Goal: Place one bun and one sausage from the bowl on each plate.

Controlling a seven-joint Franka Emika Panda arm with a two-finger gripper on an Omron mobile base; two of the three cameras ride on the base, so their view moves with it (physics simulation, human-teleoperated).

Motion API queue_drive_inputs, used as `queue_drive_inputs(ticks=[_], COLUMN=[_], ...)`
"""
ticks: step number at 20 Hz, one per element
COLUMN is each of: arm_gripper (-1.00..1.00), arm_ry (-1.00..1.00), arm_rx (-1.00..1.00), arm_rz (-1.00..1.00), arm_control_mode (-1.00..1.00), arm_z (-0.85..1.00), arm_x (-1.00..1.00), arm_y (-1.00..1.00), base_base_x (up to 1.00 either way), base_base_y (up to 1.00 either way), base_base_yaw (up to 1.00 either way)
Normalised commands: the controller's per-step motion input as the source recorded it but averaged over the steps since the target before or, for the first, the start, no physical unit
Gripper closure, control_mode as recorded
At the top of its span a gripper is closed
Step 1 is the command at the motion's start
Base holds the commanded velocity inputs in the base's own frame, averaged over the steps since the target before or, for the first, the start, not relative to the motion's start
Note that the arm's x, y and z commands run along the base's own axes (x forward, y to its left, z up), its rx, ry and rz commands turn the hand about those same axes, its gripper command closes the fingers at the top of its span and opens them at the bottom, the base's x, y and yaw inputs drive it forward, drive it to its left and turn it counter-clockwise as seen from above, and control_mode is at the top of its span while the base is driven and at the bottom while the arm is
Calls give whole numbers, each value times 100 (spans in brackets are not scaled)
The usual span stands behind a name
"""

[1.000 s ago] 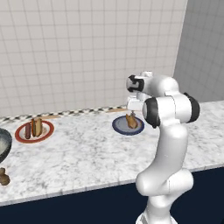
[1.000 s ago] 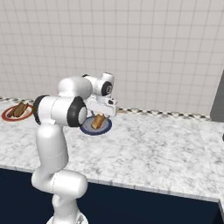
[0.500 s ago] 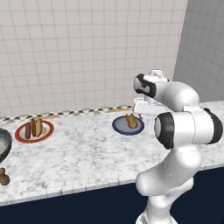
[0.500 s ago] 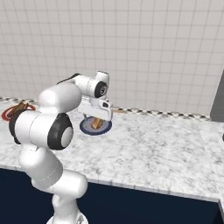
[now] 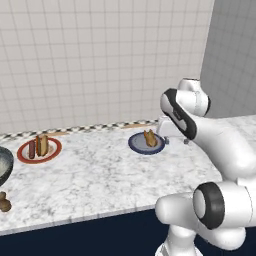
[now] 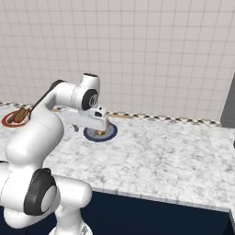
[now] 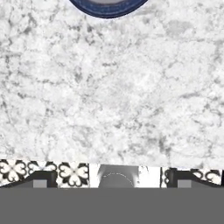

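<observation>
The navy plate (image 5: 146, 145) (image 6: 99, 134) holds a bun (image 5: 149, 138) (image 6: 103, 132). At the far left the red-rimmed plate (image 5: 22, 155) (image 6: 6, 120) carries a sausage (image 5: 32, 149) beside a second bun (image 5: 43, 145). Just part of the bowl (image 5: 4, 165) shows at the left edge, its inside partly in view. My gripper (image 5: 176, 141) (image 6: 91, 130) (image 7: 111, 179) hangs low over bare marble beside the navy plate, on its near side. It is open wide with nothing between its fingertips (image 7: 40, 180). The navy plate's rim (image 7: 107, 9) crosses the top of the hand view.
Two small brown shakers (image 5: 4, 202) stand near the counter's front left edge. A patterned tile strip (image 5: 100, 128) runs along the foot of the tiled wall. White marble counter (image 6: 174, 151) stretches to the right. A grey panel (image 5: 235, 55) rises at the far right.
The arm has swung from over the navy plate to the counter beside it, and its elbow has come forward and low. The gripper has stayed open. The plates and food have not moved.
</observation>
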Motion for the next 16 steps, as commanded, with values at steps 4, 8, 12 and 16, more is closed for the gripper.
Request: queue_drive_inputs(ticks=[4, 8, 12, 16], arm_gripper=[-100, -100, -100, -100], arm_ry=[-6, 0, 0, 0], arm_rx=[0, 0, -2, 0], arm_rz=[2, 1, 0, 0], arm_control_mode=[-100, -100, -100, -100], arm_z=[30, 7, 0, 0], arm_x=[-23, -8, 0, -1], arm_y=[4, 4, 25, 7], base_base_x=[0, 0, 0, 0], base_base_y=[0, 0, 0, 0], base_base_yaw=[0, 0, 0, 0])
